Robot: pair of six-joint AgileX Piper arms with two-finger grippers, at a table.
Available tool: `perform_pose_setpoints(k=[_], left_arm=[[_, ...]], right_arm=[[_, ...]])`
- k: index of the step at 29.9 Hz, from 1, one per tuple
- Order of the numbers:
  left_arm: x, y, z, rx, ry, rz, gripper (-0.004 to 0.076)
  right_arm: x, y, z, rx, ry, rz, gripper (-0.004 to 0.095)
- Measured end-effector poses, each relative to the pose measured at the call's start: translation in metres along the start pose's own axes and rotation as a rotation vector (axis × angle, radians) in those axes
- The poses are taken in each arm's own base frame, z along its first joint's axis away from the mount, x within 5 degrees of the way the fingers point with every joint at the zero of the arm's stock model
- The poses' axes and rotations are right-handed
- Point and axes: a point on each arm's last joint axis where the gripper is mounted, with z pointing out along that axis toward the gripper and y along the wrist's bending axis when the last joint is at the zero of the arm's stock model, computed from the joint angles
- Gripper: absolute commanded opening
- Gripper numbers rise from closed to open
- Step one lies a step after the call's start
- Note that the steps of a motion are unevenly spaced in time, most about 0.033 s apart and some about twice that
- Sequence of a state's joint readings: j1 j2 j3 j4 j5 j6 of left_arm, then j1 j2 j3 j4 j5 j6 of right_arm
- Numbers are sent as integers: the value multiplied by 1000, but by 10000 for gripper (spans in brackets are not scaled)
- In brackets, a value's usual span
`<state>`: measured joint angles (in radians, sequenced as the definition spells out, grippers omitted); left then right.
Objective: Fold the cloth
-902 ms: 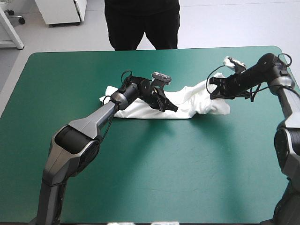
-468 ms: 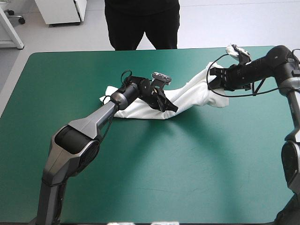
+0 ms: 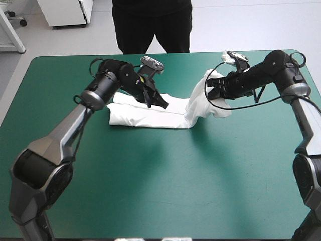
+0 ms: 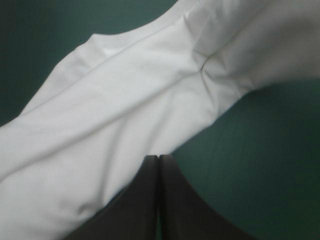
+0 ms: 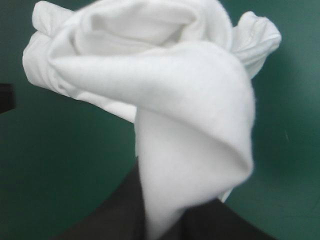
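Teal-green cover [image 3: 150, 191] fills most of what I can see, and the T-shirt [image 3: 145, 114] lies across its far half as a long, folded white band running left to right. The left part rests flat on the cover. The right end is raised off the surface and bunched into loose folds, hanging from the right gripper [image 3: 210, 91]. That gripper's black fingers are clamped on the T-shirt, which drapes down over them in the wrist view. The left gripper [image 3: 160, 103] sits over the middle of the band, its fingers pressed together in one pointed arch with nothing between them. Its tip is well above the T-shirt, not touching it. The rising fold stands between the two grippers.
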<state>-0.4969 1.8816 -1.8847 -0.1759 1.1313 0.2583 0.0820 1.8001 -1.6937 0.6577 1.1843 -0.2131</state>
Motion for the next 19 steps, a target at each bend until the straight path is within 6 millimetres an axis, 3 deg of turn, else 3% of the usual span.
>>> perform_pose_setpoints(k=[4, 10, 13, 19], left_arm=[[13, 8, -62, -64, -16, 1, -9], [45, 7, -134, -127, -107, -27, -9], [72, 0, -153, -136, -105, -40, -9], [121, -21, -168, -95, -93, -57, -9]], right_arm=[[-3, 19, 6, -14, -28, -34, -15], [-7, 57, 17, -54, -106, -100, -15], [-7, 79, 26, -78, -160, -136, -15], [-7, 107, 60, -117, -196, -176, -15]])
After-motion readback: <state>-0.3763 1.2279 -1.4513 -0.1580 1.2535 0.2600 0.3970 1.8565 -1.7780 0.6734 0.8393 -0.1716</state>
